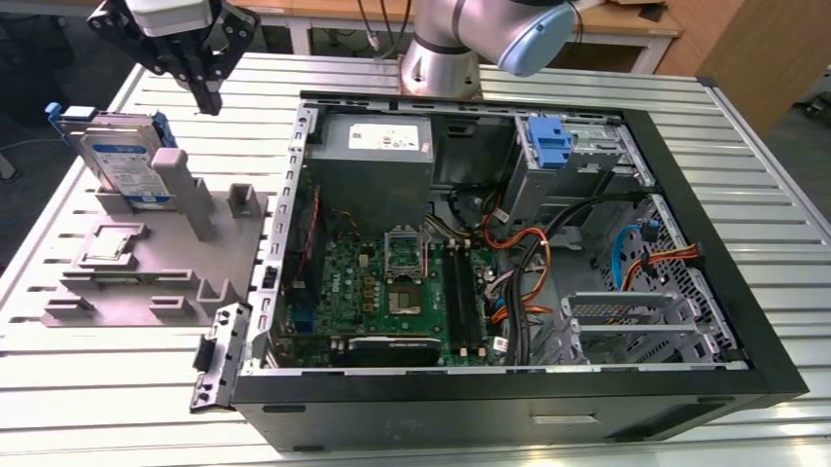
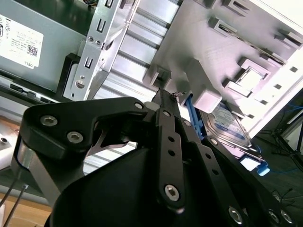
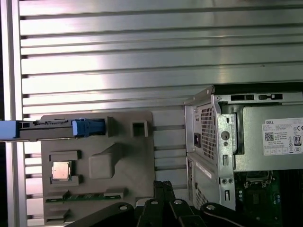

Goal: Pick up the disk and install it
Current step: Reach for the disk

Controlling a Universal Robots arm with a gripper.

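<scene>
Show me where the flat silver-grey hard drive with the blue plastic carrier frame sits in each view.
Exterior view: the disk stands on edge in the flat grey plastic holder, at the exterior view's left, outside the black computer case.
Second wrist view: the disk sits against the holder, label showing.
First wrist view: the disk is seen edge-on along the holder's far edge.
Shared landmark: the grey holder.

You're in robotics lab or test workshop, not office or home. Your evidence: robot arm base (image 1: 439, 68) standing on ribbed aluminium table (image 1: 727, 146); desktop computer case (image 1: 675, 384) lying flat, side panel off, board and wiring bare; grey fixture (image 1: 143, 282) beside it parking loose parts, disk (image 1: 124, 161) upright in slot. Wooden benches (image 1: 624, 19) behind table.
</scene>
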